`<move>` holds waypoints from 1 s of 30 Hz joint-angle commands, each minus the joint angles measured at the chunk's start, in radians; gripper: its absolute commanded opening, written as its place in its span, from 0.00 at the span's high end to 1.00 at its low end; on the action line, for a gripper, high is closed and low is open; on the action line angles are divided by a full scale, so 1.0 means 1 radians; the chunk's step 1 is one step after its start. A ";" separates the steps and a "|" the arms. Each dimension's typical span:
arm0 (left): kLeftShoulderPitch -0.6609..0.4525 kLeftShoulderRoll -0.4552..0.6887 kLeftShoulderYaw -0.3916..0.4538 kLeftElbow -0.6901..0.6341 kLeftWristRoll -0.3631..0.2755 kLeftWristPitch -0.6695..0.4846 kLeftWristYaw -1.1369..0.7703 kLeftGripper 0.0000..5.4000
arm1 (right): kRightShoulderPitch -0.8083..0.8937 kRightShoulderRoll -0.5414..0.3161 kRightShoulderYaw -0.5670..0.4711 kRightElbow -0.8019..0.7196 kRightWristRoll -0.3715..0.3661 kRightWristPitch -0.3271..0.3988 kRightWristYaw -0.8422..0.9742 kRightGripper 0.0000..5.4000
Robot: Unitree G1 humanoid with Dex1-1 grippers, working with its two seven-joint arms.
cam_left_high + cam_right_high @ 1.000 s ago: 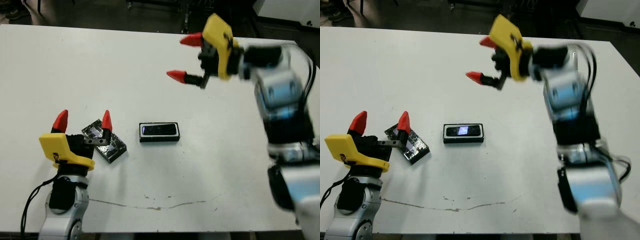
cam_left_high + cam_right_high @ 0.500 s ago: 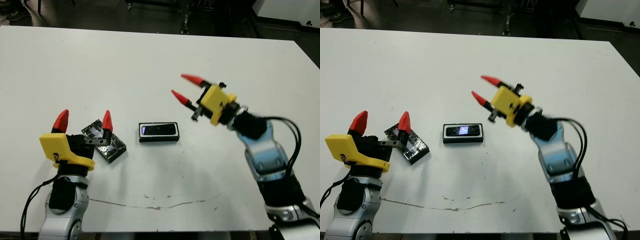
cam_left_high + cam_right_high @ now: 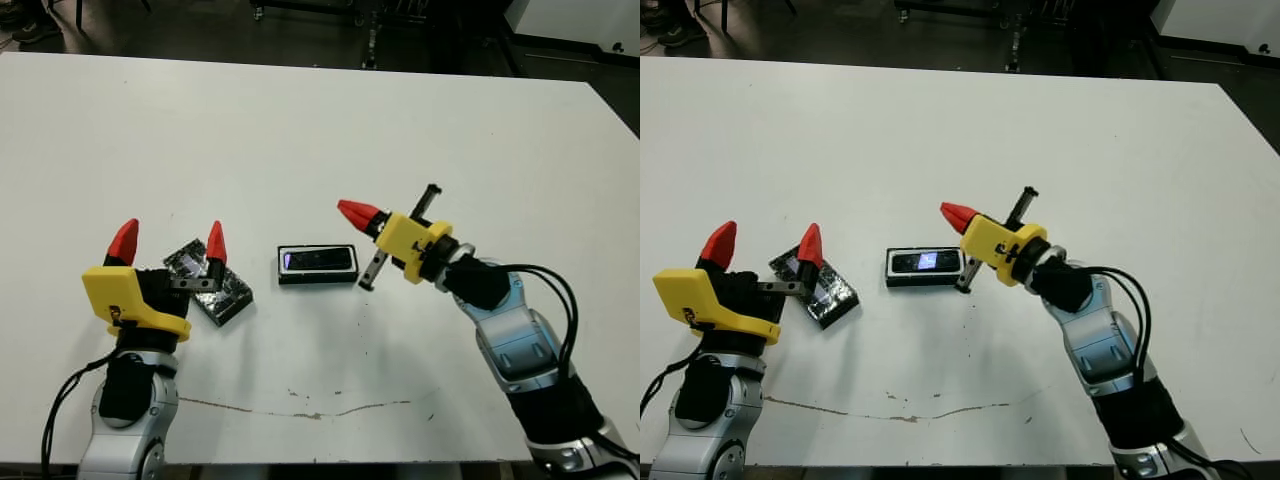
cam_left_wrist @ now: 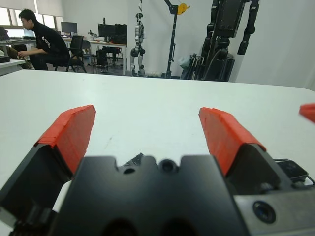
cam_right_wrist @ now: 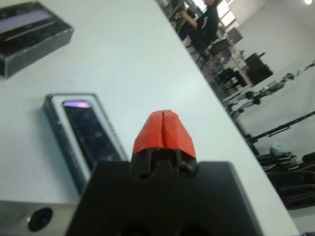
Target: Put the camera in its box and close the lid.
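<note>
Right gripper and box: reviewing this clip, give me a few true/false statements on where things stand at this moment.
1. The camera lies inside the box. True.
2. The lid is already on the box. False: it lies on the table apart from the box, by the left gripper.
3. The right gripper is shut, holding nothing. True: the wrist view shows its red tips pressed together.
4. The left gripper is shut on the lid. False: its fingers stand wide apart, gripping nothing.
5. The right gripper is on the lid's side of the box. False: it is on the opposite side, beside the box.
</note>
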 commanded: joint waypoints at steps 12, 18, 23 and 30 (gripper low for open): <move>0.005 0.003 0.005 -0.007 -0.018 0.017 -0.004 0.00 | 0.042 -0.075 0.099 0.063 -0.084 0.025 0.065 1.00; 0.006 0.008 0.006 -0.006 -0.016 0.020 -0.003 0.00 | 0.048 -0.111 0.155 0.007 -0.138 0.103 0.137 1.00; 0.008 0.003 0.007 -0.010 -0.016 0.025 0.004 0.00 | 0.062 -0.114 0.144 -0.049 -0.134 0.173 0.148 1.00; 0.010 0.017 0.021 -0.009 -0.022 0.012 -0.013 0.00 | 0.116 0.020 -0.123 -0.177 0.086 0.179 -0.045 1.00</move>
